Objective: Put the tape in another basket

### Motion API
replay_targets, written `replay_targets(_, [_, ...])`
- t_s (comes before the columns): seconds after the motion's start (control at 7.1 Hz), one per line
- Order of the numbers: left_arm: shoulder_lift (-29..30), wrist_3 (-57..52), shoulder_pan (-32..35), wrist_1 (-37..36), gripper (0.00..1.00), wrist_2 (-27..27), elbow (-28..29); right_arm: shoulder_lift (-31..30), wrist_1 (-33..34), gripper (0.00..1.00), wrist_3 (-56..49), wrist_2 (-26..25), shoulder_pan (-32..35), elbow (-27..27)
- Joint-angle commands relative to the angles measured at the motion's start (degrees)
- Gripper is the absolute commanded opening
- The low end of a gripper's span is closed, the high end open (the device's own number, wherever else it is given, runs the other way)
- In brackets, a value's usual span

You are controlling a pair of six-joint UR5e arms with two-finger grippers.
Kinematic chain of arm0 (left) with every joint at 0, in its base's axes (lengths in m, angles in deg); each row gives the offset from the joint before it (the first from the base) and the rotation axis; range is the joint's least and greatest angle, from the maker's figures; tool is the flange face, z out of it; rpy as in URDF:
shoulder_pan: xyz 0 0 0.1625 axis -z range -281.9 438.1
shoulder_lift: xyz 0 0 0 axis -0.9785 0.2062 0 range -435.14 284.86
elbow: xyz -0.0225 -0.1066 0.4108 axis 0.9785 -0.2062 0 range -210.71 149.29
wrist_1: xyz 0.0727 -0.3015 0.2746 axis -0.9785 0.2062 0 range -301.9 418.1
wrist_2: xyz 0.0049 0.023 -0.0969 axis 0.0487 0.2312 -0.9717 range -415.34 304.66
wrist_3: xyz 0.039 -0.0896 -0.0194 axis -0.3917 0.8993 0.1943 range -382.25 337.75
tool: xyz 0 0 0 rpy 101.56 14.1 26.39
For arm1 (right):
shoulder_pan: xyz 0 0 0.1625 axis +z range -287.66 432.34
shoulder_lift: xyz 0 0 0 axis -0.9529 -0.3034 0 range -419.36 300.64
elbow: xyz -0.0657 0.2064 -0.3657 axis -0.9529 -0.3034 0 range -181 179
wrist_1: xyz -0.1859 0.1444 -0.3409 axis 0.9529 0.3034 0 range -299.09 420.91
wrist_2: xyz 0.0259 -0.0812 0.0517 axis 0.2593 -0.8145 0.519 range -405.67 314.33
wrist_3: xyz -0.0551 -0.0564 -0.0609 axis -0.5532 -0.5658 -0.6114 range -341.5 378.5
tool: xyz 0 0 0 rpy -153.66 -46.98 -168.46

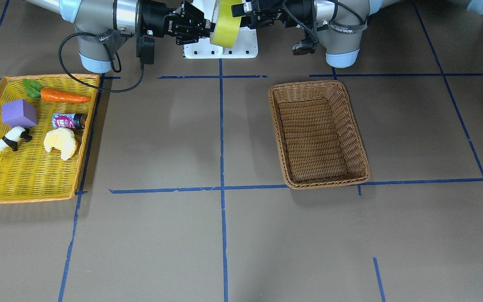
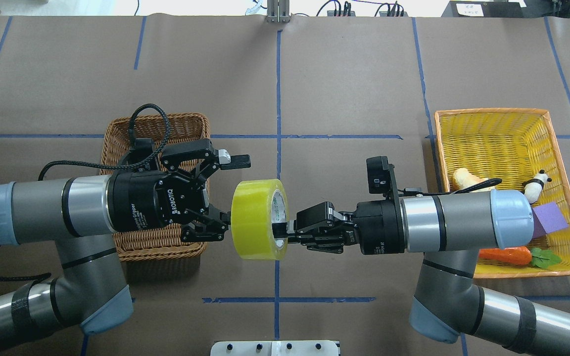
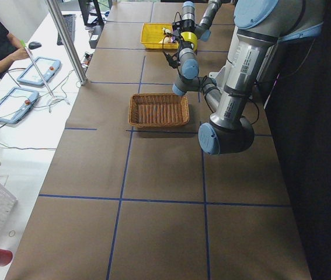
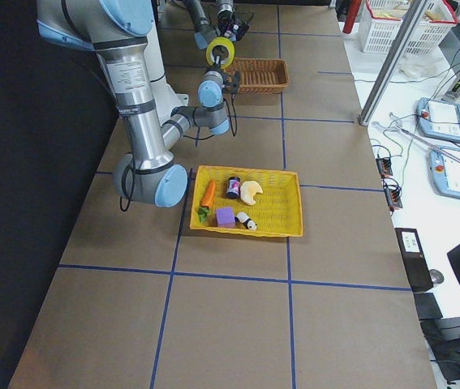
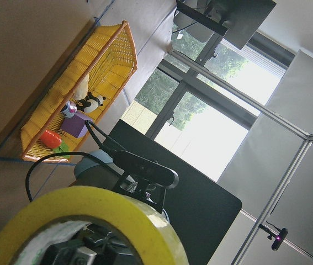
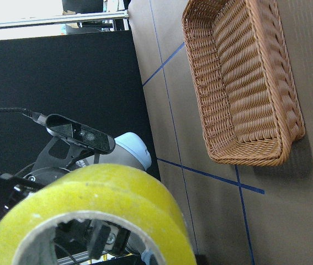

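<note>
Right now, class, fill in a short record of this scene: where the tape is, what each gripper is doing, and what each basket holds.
tape: in the air between the two arms, in neither basket
right gripper: shut on the tape's wall
left gripper: open, facing the tape
wicker basket: empty
yellow tray: carrot, purple block, panda, can, croissant toy

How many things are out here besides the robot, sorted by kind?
Baskets: 2 (brown basket, yellow tray)
Tape: 1 (tape roll)
Toys: 4 (carrot, purple block, panda, croissant)
Cans: 1 (small can)
Total: 8
</note>
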Motion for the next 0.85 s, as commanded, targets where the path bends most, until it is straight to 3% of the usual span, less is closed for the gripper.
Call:
replay_targets(0.0, [0.1,0.2,-0.3,0.0,0.23,1.5,-0.1,0.1,0.0,0.43,-0.1,-0.3,-0.2,0.0])
replay_targets(0.14, [0.0,0.3,-0.3,0.0,0.0,1.9,0.0,0.0,0.0,0.99,-0.1,-0.3,-0.4,0.0])
replay_targets(0.7, [-0.7,0.2,-0.3,0.2,0.0,1.3,-0.7,0.0,0.0,1.0,-0.1,-0.2,-0.4,0.2])
